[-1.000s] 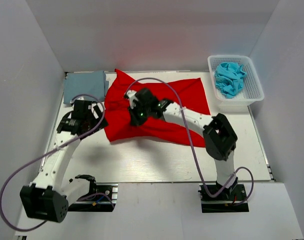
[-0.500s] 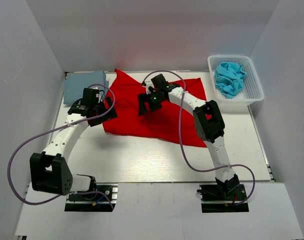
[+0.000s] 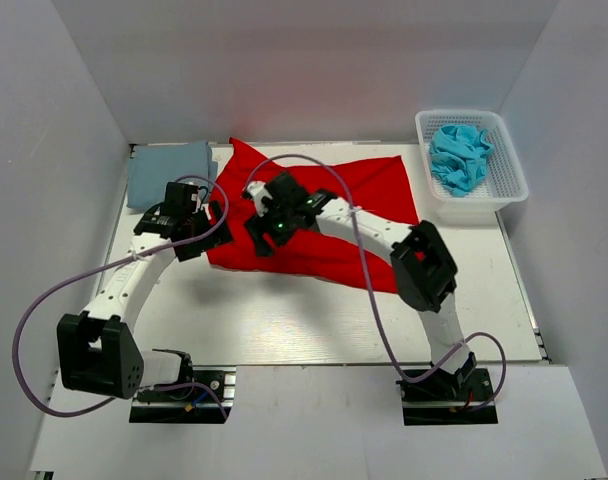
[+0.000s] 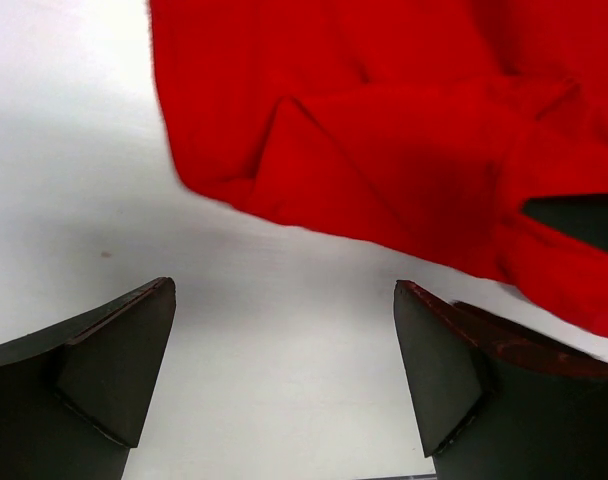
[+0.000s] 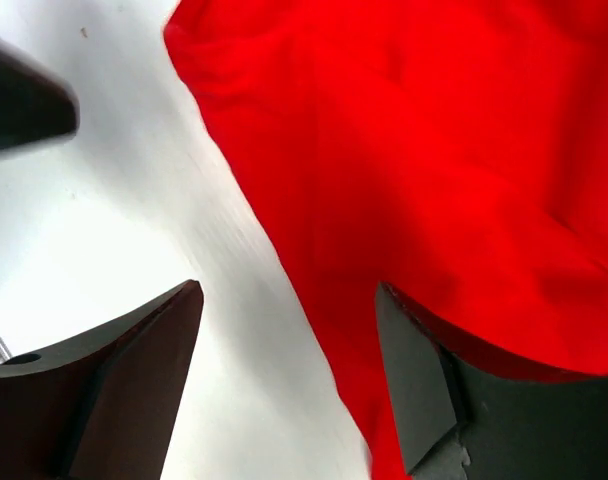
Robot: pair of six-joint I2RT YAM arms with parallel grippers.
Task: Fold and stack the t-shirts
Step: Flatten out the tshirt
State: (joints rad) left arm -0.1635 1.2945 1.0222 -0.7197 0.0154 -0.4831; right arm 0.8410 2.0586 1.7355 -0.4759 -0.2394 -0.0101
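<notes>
The red t-shirt (image 3: 369, 190) lies spread across the back middle of the table. My left gripper (image 3: 210, 236) hangs open just off its left edge; in the left wrist view only bare table lies between the fingers (image 4: 114, 360), with the red cloth (image 4: 384, 120) ahead. My right gripper (image 3: 256, 234) is open over the shirt's left part, its jaws straddling the cloth's edge (image 5: 314, 300) without closing on it. The grey-blue t-shirt (image 3: 169, 170) lies folded at the back left. The turquoise t-shirt (image 3: 459, 155) is bunched in the basket.
The white mesh basket (image 3: 509, 185) stands at the back right corner. White walls close the table (image 3: 284, 320) on three sides. Both grippers sit close together at the shirt's left side; the left finger (image 5: 24, 100) shows in the right wrist view.
The right gripper was shut on the shirt, opened, lifted toward the back, then came back down to the left edge. The left arm swung in toward the shirt. The shirt's lower left edge shifted back.
</notes>
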